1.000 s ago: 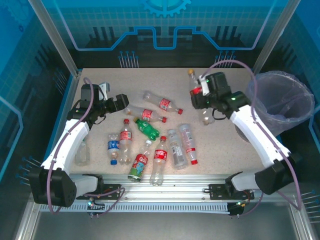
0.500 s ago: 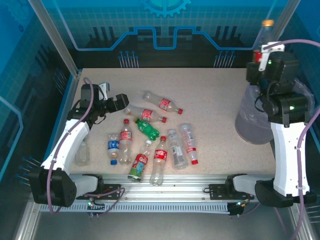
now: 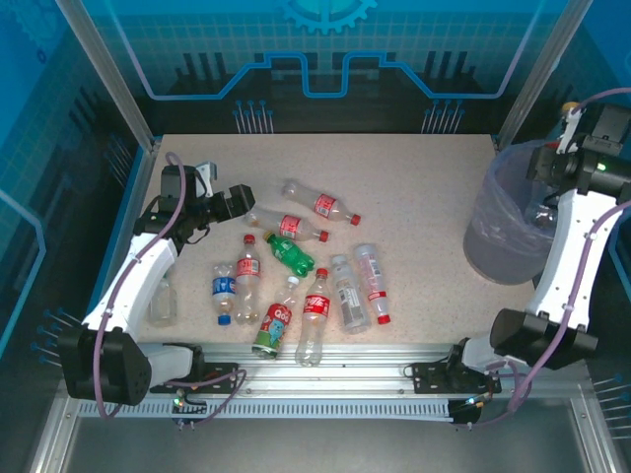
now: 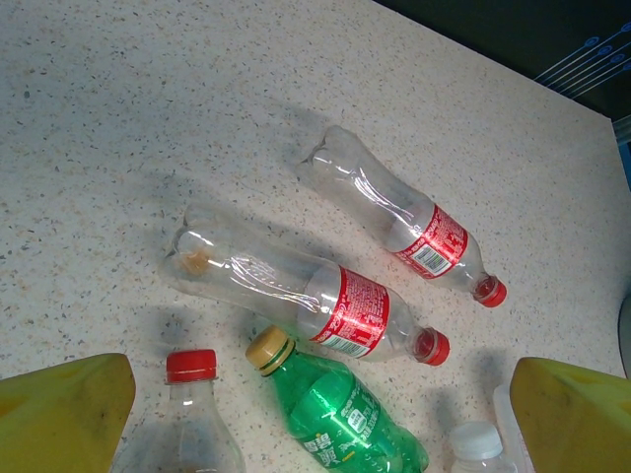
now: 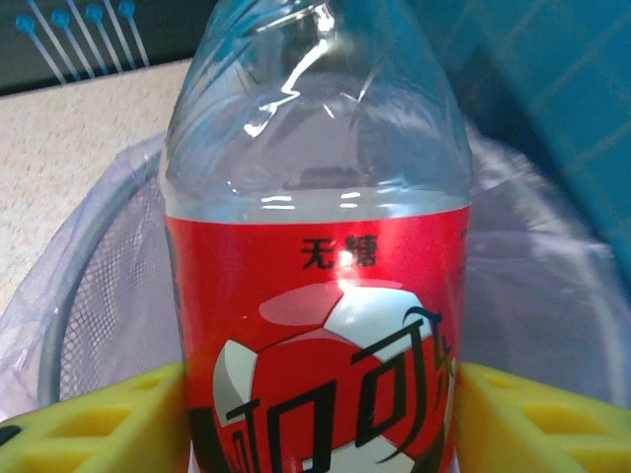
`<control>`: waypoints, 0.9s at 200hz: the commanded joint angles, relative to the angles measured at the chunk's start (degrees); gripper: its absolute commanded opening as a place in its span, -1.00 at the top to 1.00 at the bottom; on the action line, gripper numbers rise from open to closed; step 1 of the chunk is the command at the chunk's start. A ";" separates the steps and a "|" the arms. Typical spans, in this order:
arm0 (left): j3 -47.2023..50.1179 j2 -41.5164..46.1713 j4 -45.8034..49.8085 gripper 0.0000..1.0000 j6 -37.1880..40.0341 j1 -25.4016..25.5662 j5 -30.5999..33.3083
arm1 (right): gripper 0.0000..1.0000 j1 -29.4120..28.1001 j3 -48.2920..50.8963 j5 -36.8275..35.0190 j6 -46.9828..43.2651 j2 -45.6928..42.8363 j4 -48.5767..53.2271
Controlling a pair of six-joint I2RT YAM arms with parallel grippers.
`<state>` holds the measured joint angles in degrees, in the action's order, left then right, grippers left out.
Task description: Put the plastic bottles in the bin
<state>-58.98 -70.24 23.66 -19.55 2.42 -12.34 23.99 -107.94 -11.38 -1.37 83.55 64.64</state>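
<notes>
My right gripper (image 5: 320, 419) clamps a bottle (image 5: 315, 197) over the bin (image 5: 69, 305); next I let go. Left gripper (image 4: 315, 419) hangs spread wide above the remaining bottles (image 4: 350, 310).

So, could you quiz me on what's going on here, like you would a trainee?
1. True or false: the right end effector holds a red-labelled bottle over the bin.
2. The green bottle lies: A) in the bin, B) on the table, C) in an end effector.
3. Fill in: the left end effector is ____.
Key: 1 true; 2 B; 3 open.
</notes>
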 commanded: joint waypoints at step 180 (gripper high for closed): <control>-0.52 0.86 1.21 -0.99 2.85 0.31 0.55 | -0.29 -12.28 21.54 34.30 8.37 2.41 -11.98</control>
<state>-58.98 -70.24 23.73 -18.02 2.44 -12.29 15.57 -87.05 15.33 4.45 85.06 56.40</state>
